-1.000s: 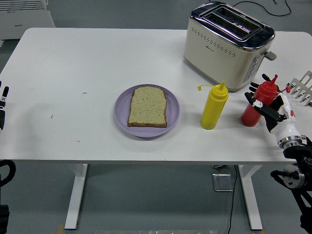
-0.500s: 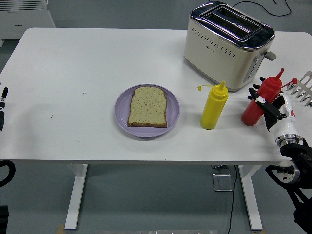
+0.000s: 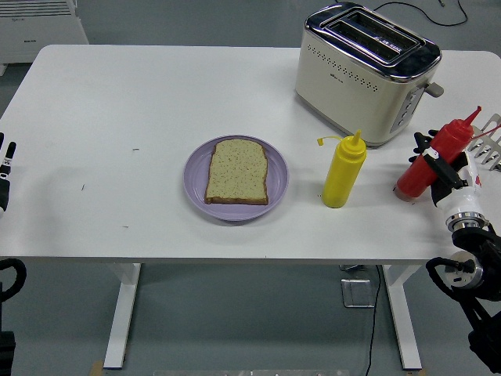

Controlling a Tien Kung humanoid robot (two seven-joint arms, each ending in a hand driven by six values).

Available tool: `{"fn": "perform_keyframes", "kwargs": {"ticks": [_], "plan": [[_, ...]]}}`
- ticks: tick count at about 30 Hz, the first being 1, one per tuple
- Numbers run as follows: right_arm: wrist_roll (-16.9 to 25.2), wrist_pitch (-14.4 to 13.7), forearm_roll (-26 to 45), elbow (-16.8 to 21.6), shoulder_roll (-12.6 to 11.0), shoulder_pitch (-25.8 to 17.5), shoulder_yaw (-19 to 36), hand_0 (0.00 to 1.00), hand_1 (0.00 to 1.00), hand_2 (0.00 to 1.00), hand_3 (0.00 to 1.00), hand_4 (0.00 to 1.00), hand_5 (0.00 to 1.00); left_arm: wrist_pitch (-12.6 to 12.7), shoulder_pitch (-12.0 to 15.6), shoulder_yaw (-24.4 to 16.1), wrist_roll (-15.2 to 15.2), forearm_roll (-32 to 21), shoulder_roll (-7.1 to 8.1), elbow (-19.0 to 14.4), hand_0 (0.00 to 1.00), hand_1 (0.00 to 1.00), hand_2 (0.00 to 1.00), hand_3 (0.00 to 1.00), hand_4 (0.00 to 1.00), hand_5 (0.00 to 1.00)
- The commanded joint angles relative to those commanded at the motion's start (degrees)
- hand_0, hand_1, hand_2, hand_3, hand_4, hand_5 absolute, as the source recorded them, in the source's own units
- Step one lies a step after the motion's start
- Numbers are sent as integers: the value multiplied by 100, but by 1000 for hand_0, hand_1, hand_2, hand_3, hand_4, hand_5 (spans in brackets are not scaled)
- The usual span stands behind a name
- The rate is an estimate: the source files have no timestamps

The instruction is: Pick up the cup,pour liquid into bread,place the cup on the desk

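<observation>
My right hand (image 3: 448, 178) had its fingers wrapped around the red squeeze bottle (image 3: 433, 159), tilted nozzle-outward. I worried it might slip or dribble early: the bread (image 3: 237, 171) lay well off toward the hand's inner side, past the yellow bottle (image 3: 344, 170).

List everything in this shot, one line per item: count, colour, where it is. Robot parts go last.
table: one, white, fills most of the view
plate: one, purple, centre of the table
bread slice: one, brown with specks, lying flat on the plate
yellow squeeze bottle: one, upright, right of the plate
red squeeze bottle: one, tilted with its nozzle up and to the right, near the table's right edge
toaster: one, cream and chrome, far right of the table
rack: one, pale, partly cut off at the right edge
right hand: one, black and white, gripping the red squeeze bottle
left hand: one, black fingertips at the left edge
</observation>
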Motion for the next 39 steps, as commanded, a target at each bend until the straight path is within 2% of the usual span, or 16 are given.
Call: {"fn": "perform_keyframes", "kwargs": {"ticks": [3,4,9,10,20,29,39], "plan": [[19,-13,73,23,-4,-3,40,140,244,354,418,817,154,1,7,5,0,0,0,2,782,733,725,663,525,937],[23,-16,85,25,-5,-3,45,93,174,317,406,820,163,1,7,6,0,0,0,3,781,733,725,664,524,937],[39,-16,132,77,-26,-21,144,93,174,317,406,820,163,2,13,14,1,-2,0,4,781,733,725,664,524,937],[34,-8,120,99,-34,-27,177,31,93,257,385,814,211,1,15,16,2,-2,0,2,781,733,724,664,525,937],[-51,-102,-162,328,-147,-8,502,21,81,250,385,794,231,4,21,15,3,1,0,3,781,732,724,664,525,937],[-169,-386,-956,655,-318,113,826,20,79,247,391,761,216,2,-14,-27,2,7,0,-3,780,731,723,662,524,938],[-600,-874,-2816,1256,-828,657,753,27,86,248,396,739,213,4,-30,-95,4,4,0,-14,777,732,723,661,524,938]]}}
